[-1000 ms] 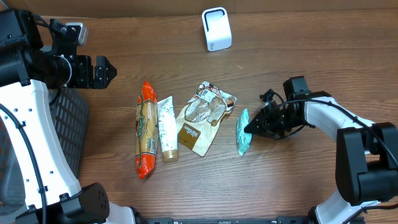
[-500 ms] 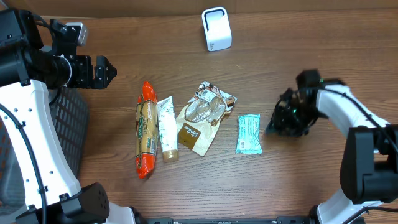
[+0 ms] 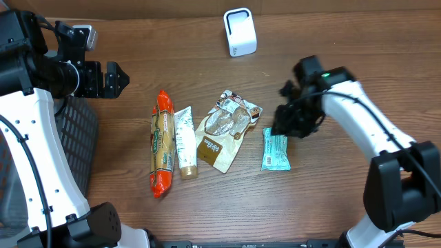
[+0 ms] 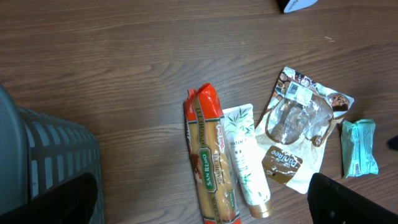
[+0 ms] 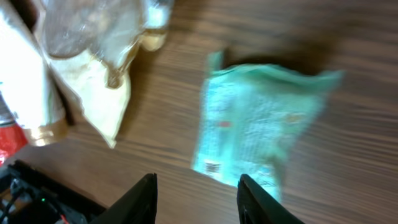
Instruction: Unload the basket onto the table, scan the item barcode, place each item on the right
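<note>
1. Teal packet (image 3: 275, 153) lies flat on the table (image 3: 324, 213), just right of the brown bag (image 3: 224, 134).
2. Right gripper (image 3: 282, 128) hangs over its top end, fingers apart, holding nothing.
3. Left gripper (image 3: 118, 79) is spread wide.

Even, fairly bright light falls from above onto the wooden table (image 3: 344, 41), so shadows are short and soft-edged. The white scanner (image 3: 240, 32) at the far edge is nearly washed out, and the clear window of the snack pouch (image 3: 224, 127) catches pale glare. The left wrist view is crisp on the table, but the grey basket (image 4: 43, 155) at its left is soft. The right wrist view is smeared by motion: the teal packet (image 5: 255, 137) and the wood grain streak, with a dark shadow beside the packet.
</note>
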Controlling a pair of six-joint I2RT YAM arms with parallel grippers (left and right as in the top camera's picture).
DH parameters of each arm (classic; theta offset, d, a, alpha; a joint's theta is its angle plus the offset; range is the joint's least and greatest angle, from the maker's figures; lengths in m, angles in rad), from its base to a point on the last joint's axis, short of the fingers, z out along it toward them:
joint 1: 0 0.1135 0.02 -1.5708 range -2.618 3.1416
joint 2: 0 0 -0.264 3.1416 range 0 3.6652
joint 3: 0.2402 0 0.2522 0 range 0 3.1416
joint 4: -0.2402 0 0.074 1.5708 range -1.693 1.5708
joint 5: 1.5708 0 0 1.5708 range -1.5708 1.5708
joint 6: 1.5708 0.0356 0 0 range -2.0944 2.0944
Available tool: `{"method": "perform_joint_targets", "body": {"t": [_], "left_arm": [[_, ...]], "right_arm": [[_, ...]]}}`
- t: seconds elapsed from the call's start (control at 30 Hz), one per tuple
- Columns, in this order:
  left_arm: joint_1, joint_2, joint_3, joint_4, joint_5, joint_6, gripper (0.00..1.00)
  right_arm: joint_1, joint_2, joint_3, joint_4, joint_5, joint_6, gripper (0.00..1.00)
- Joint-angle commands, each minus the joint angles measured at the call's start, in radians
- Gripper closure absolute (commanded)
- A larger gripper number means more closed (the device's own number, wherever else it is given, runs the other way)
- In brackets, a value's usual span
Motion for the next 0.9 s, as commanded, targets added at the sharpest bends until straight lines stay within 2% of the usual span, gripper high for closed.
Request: {"method": "perform_joint_targets", "body": {"t": [0.0,0.3,0.47,0.57,0.77,0.87], "left_arm": [[-0.002,0.002,0.005,0.002,0.011,0.022,0.01],[-0.002,0.002,0.005,0.002,0.011,0.022,0.00],[-0.002,0.002,0.005,0.002,0.011,0.022,0.01],[-0.002,0.002,0.005,0.002,0.011,0.022,0.00],[-0.002,0.002,0.005,0.002,0.011,0.022,0.00],[-0.002,0.002,0.005,0.003,0.011,0.022,0.00]], "right_arm": [[0.058,-0.008,-0.041,0.041,-0.031,0.056,0.58],[0.115,0.006,-0.144,0.285,-0.029,0.058,0.59],[0.095,0.034,-0.146,0.336,0.104,0.154,0.55],[0.058,0.034,-0.144,0.336,0.162,0.203,0.55],[-0.080,0.034,-0.142,0.333,0.153,0.210,0.56],[-0.143,0.034,-0.129,0.312,0.073,0.115,0.58]]}}
